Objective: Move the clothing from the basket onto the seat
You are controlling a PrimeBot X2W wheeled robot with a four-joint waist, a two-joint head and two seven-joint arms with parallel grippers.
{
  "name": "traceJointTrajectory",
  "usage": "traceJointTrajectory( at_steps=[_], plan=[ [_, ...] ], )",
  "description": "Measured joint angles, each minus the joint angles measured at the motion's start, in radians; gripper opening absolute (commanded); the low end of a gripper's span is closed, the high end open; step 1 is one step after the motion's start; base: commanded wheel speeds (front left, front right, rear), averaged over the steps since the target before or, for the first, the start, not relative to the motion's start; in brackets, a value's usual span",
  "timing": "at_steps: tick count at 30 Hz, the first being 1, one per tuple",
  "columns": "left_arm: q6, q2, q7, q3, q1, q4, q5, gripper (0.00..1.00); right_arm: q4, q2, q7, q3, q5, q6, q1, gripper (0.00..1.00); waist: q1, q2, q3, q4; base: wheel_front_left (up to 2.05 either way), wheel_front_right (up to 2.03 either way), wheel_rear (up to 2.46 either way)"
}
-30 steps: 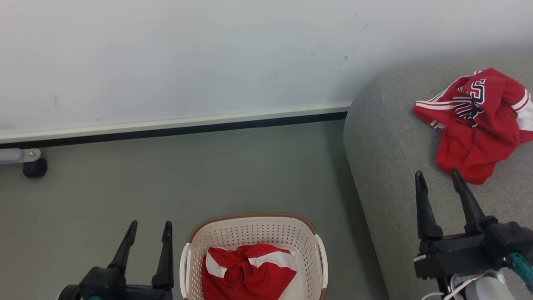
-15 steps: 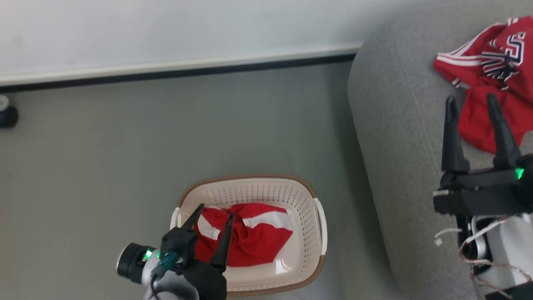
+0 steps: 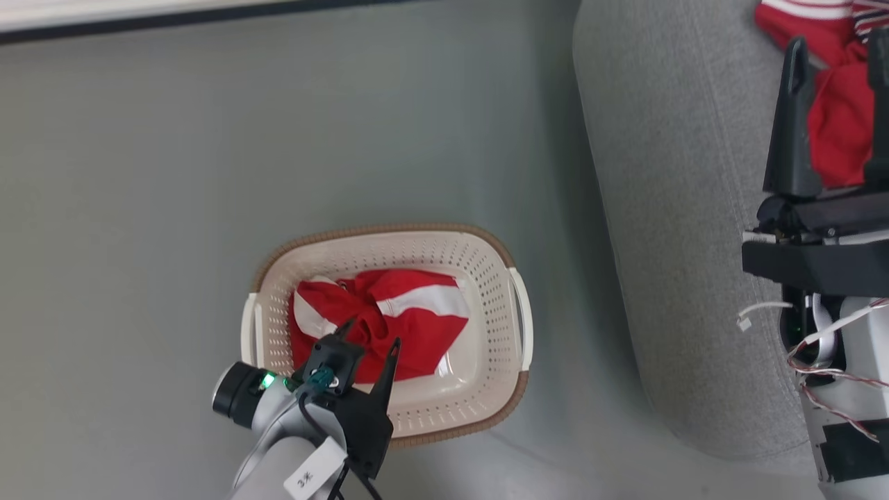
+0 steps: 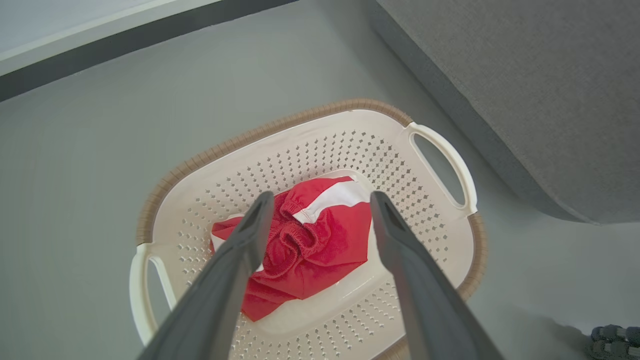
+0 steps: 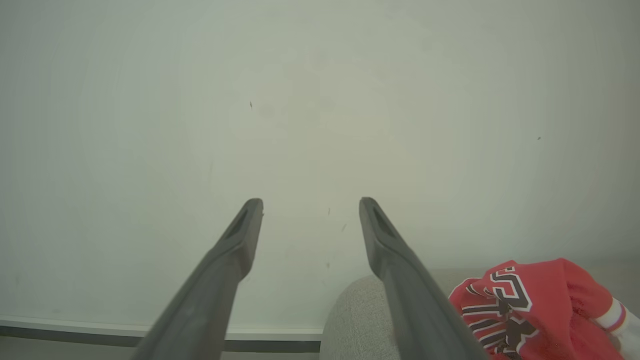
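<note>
The basket [image 3: 486,278], cream with a brown rim, stands on the floor left of the seat [image 3: 667,208], a big grey sofa. One piece of the clothing, a plain red garment [image 3: 417,309] with white bands, lies crumpled inside it. My left gripper [image 3: 370,333] hangs open well above that garment, fingers pointing down at it; in the left wrist view the garment [image 4: 310,240] lies between and below the open left gripper [image 4: 321,197]. A red lettered jersey [image 3: 837,125] lies on the sofa. My right gripper [image 3: 837,42] is open above the sofa beside it, empty.
Grey floor surrounds the basket [image 4: 300,120]. A pale wall with a dark baseboard [image 3: 139,17] runs along the far side. The right wrist view faces that wall over the sofa's end [image 5: 350,310], with the jersey [image 5: 530,310] at its lower right.
The head camera has tilted down. My left arm swung from beside the basket to over it and lowered toward the red garment. Both grippers stayed open.
</note>
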Motion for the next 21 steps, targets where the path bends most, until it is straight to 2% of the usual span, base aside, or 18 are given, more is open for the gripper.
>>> traceJointTrajectory(
  at_steps=[21],
  plan=[
    [0.009, -0.010, 0.022, -0.018, -0.259, 0.178, 0.014, 1.00, -0.140, 0.006, 0.001, 0.011, -0.022, -0.001, -0.221, 1.00, -0.0001, 0.0001, 0.297, -0.045, 0.00, 0.00, 0.00]
  ],
)
